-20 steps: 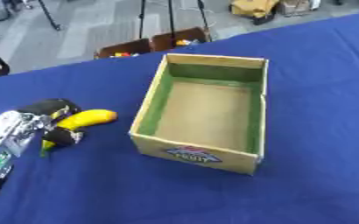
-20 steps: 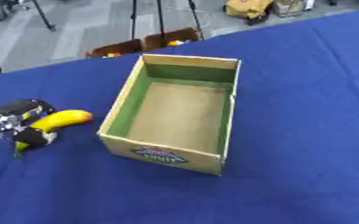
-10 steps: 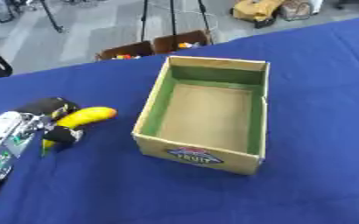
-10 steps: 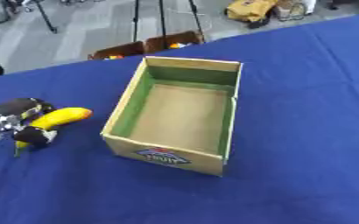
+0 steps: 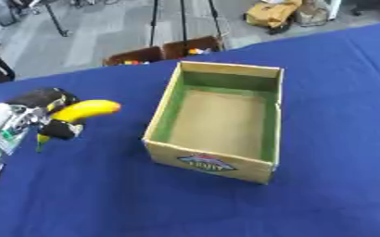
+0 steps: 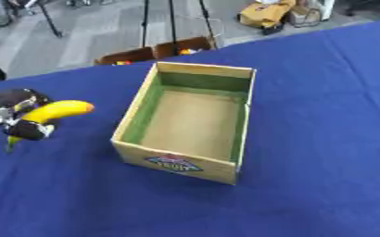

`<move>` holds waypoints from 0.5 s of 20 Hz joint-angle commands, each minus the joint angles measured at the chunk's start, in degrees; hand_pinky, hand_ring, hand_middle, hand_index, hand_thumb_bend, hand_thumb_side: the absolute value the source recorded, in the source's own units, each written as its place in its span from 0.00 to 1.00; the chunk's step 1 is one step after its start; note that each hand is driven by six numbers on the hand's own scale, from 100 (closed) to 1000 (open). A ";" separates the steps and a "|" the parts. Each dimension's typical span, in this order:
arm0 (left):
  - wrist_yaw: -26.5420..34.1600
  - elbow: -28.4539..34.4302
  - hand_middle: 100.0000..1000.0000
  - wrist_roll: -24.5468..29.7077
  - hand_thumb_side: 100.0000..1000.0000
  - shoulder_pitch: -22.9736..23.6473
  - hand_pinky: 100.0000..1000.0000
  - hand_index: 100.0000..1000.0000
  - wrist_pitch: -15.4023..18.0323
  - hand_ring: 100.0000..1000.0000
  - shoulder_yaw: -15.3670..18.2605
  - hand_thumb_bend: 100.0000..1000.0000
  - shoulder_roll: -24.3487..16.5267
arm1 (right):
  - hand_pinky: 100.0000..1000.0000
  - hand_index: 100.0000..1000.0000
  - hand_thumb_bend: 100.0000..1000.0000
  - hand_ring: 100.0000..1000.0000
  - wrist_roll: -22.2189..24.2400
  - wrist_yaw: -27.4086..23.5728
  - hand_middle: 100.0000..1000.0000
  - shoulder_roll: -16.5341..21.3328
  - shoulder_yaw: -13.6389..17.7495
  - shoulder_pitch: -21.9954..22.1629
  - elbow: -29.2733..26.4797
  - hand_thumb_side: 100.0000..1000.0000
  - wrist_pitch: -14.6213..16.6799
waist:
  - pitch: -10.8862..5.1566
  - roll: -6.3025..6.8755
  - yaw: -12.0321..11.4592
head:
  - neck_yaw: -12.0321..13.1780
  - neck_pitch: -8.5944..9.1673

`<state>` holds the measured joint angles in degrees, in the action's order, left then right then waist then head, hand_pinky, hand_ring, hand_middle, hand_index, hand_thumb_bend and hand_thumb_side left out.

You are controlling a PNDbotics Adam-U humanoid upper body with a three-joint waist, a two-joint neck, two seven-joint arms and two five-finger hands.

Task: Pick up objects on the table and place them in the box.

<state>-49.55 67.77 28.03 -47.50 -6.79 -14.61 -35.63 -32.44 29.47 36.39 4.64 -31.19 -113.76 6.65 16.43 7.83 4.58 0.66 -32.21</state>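
Note:
A yellow banana (image 5: 81, 111) with a green stem tip is held in my left hand (image 5: 36, 113), whose dark fingers curl round it at the left side of the blue table. The banana's far end points right, toward an open cardboard box (image 5: 270, 121) with green inner walls and a brown floor. Nothing lies inside the box. A gap of blue cloth separates the banana from the box's left wall. My right hand shows in neither view.
The blue tablecloth (image 5: 323, 74) covers the whole work surface. Beyond the far table edge stand crates (image 5: 162, 52) with small coloured items, tripod legs and a tan bag (image 5: 273, 13) on the grey floor.
The banana in my left hand has risen slightly. The whole picture has also shifted a bit.

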 commanded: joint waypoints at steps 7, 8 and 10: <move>3.75 7.55 0.62 0.78 0.34 -5.10 0.14 0.71 -1.49 0.45 0.53 0.00 -2.84 | 0.69 0.90 0.00 0.83 -0.02 -0.02 0.79 0.33 0.67 -0.26 -0.83 1.00 0.16 | -2.70 -0.68 -0.55 | -0.89 -0.80; 4.15 8.29 0.62 1.09 0.34 -5.79 0.14 0.71 -1.71 0.45 0.33 0.00 -2.70 | 0.69 0.90 0.00 0.83 0.03 -0.10 0.79 0.29 0.64 -0.29 -0.83 1.00 0.20 | -2.84 -0.67 -0.56 | -0.98 -0.88; 4.64 9.83 0.61 1.90 0.35 -7.38 0.13 0.71 -1.90 0.44 -0.31 0.00 -2.19 | 0.69 0.90 0.00 0.83 0.17 -0.24 0.79 0.18 0.54 -0.41 -0.83 1.00 0.29 | -3.15 -0.62 -0.53 | -1.08 -0.99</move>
<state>-45.46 75.78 29.55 -53.46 -8.48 -15.11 -36.14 -32.38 29.45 35.88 4.88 -30.88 -113.76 6.77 14.52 7.67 4.17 -0.20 -32.74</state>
